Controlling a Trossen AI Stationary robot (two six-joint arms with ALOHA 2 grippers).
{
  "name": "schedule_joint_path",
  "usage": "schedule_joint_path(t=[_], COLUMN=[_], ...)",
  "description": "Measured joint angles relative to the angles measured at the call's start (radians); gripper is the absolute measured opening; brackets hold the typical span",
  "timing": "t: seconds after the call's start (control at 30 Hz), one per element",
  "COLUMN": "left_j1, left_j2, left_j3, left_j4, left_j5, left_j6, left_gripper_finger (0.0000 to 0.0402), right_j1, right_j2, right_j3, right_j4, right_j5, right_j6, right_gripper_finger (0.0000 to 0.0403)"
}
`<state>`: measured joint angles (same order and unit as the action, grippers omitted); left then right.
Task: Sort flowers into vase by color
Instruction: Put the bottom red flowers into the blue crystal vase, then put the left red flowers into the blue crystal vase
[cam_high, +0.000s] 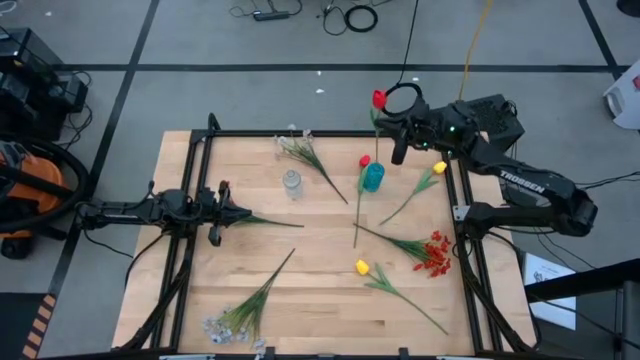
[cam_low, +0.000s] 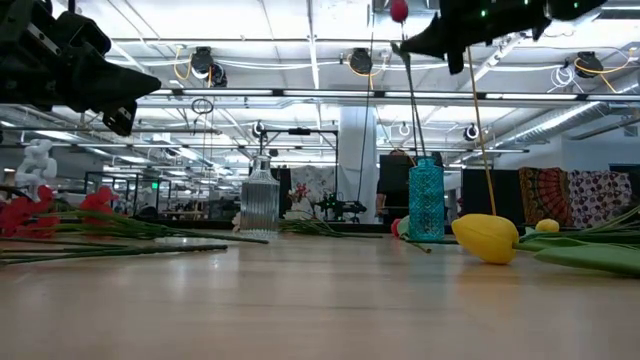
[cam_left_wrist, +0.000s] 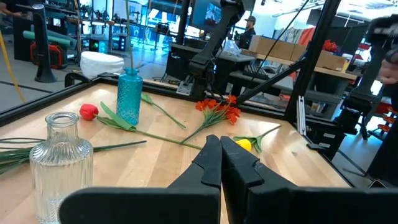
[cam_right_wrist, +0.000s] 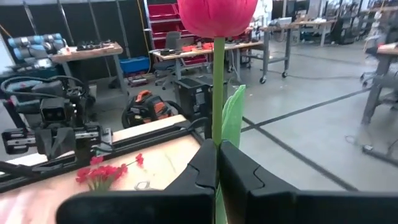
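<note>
My right gripper (cam_high: 385, 124) hangs over the table's far right part, shut on a red tulip with its bud (cam_low: 399, 10) on top. Just below stands the blue vase (cam_high: 373, 177). The clear vase (cam_high: 291, 184) stands to its left. On the table lie another red tulip (cam_high: 364, 161), two yellow tulips (cam_high: 439, 168) (cam_high: 362, 267), a red spray (cam_high: 435, 253) and pale sprays (cam_high: 300, 150) (cam_high: 235, 320). At the left edge my left gripper (cam_left_wrist: 221, 155) is shut on nothing. My right gripper pinches the red tulip's stem (cam_right_wrist: 217, 144) between its two fingers, a short way below the bud (cam_right_wrist: 216, 15). The fingers lie level and across the stem. The tulip stands upright, clear of the table. Its lower stem (cam_low: 414, 110) runs down to the blue vase's mouth.
A black frame (cam_high: 300, 133) borders the wooden table. A loose green stem (cam_high: 265, 221) lies in front of my left gripper. The table's middle, between the vases and the near flowers, is bare wood (cam_high: 300, 240).
</note>
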<state>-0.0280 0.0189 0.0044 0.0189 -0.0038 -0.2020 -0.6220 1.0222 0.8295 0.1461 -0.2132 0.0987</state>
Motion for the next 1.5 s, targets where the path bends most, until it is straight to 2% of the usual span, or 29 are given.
schedule_joint_path(t=[0.17, 0.43, 0.83, 0.97, 1.5], left_j1=[0.000, 0.000, 0.000, 0.000, 0.000], left_j2=[0.000, 0.000, 0.000, 0.000, 0.000], left_j3=[0.000, 0.000, 0.000, 0.000, 0.000], left_j4=[0.000, 0.000, 0.000, 0.000, 0.000], left_j5=[0.000, 0.000, 0.000, 0.000, 0.000], left_j6=[0.000, 0.000, 0.000, 0.000, 0.000], left_gripper_finger=[0.0000, 0.0000, 0.0000, 0.0000, 0.0000], right_j1=[0.001, 0.002, 0.002, 0.002, 0.011], right_j2=[0.000, 0.000, -0.001, -0.025, -0.280], right_j3=[-0.146, -0.281, -0.286, -0.286, -0.285], right_j4=[0.183, 0.185, 0.158, 0.150, -0.122], right_j5=[0.003, 0.027, 0.022, 0.019, 0.033], right_j6=[0.021, 0.046, 0.140, 0.152, 0.151], right_gripper_finger=[0.0000, 0.0009, 0.0121, 0.0143, 0.0115])
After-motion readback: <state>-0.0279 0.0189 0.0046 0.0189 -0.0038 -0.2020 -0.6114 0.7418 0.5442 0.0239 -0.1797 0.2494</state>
